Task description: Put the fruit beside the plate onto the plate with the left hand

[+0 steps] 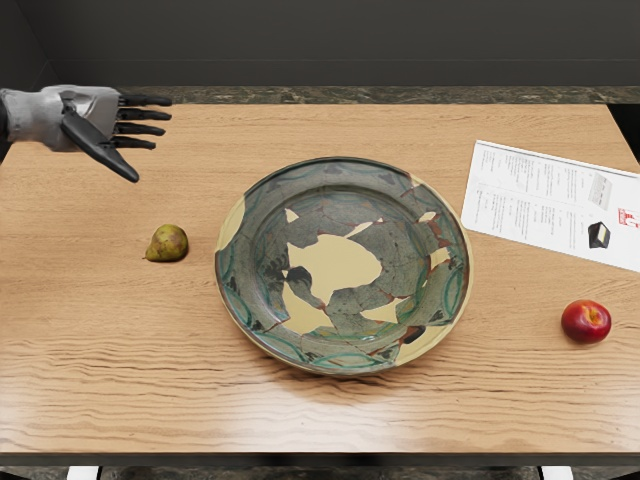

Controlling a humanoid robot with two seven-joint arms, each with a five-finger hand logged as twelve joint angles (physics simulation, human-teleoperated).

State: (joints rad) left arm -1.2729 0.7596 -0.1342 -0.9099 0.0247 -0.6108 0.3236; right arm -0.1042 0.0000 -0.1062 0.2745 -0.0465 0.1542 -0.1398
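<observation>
Pear [167, 243] lay on the counter [120, 350] just off the plate's [230, 275] nine o'clock rim, left hand [85, 115] hovering well apart at the pear's eleven o'clock, fingers [140, 129] spread wide, holding nothing; apple [586, 321] far off at three o'clock.

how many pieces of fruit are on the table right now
2. A pear lies just left of the plate, below the open left hand. A red apple sits farther off near the right edge, below the paper sheet. Nothing appears hidden.
</observation>
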